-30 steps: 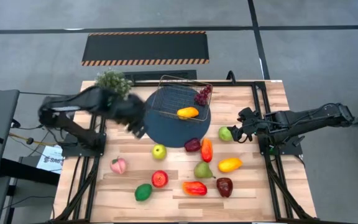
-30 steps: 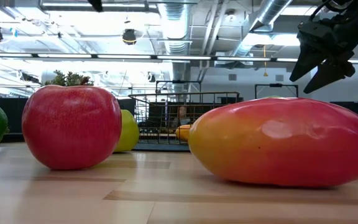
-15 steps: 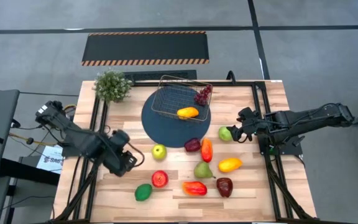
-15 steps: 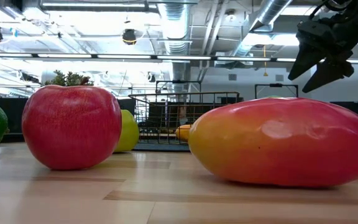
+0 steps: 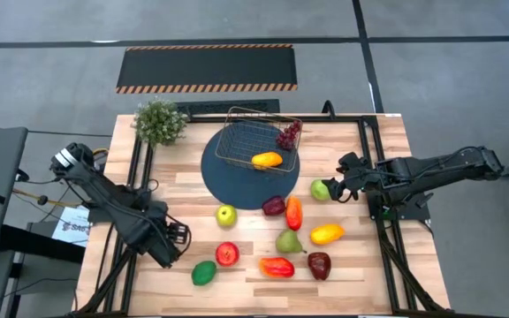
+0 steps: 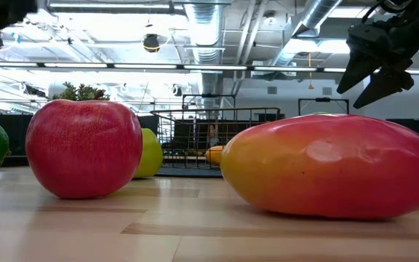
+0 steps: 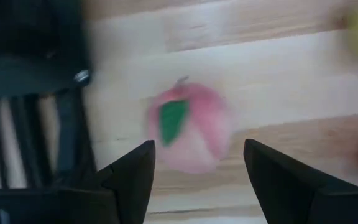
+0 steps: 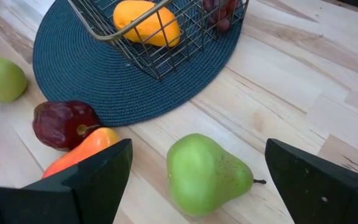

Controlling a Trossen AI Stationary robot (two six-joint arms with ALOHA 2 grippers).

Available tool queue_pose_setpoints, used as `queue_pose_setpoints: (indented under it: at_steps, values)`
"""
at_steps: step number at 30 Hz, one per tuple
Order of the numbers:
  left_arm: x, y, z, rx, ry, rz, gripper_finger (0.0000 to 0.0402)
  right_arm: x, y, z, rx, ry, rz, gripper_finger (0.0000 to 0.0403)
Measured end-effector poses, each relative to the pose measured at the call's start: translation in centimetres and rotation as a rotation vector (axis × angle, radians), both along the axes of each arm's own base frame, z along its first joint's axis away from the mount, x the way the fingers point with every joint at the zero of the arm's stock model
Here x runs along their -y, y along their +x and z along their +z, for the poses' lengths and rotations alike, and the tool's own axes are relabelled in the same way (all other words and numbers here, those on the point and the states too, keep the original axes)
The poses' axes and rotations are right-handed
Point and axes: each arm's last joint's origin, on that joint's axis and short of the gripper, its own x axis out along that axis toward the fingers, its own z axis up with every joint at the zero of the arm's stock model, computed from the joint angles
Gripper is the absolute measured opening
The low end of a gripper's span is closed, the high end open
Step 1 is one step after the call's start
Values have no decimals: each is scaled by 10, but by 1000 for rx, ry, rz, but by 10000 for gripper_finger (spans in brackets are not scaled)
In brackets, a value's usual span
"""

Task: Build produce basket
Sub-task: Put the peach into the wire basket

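Wooden counter (image 5: 360, 265) carries scattered produce; the basket (image 5: 256, 147) sits on a blue mat (image 5: 228, 185), holding a mango (image 5: 267, 160) and grapes (image 5: 288, 135). Left tool (image 7: 197, 168) hovers part open over a blurred peach (image 7: 188, 134), hiding it from above. Right tool (image 8: 194, 171), wide open, hangs over a green pear (image 8: 207, 174).

Upper right of the high view, the desk (image 5: 387, 141) is bare planks, a free way in to the basket (image 5: 259, 141) from that side. The potted plant (image 5: 160, 121) blocks the upper-left corner. Lower centre is crowded: red apple (image 5: 227, 253), lime (image 5: 203, 272), mango (image 5: 276, 266) and pear (image 5: 289, 240) sit close together, with narrow gaps only.
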Motion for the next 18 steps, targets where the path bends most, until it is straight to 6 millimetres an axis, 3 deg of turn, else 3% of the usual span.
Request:
queue_pose_setpoints:
  at_steps: [5,11,18]
  values:
    - [3,-12,-16,-88,-35,97,232,0,0,0,-1,0,1,385]
    - [9,-12,-10,81,67,88,232,0,0,0,-1,-1,1,385]
    - [9,-14,-12,27,34,117,232,0,0,0,-2,-1,1,385]
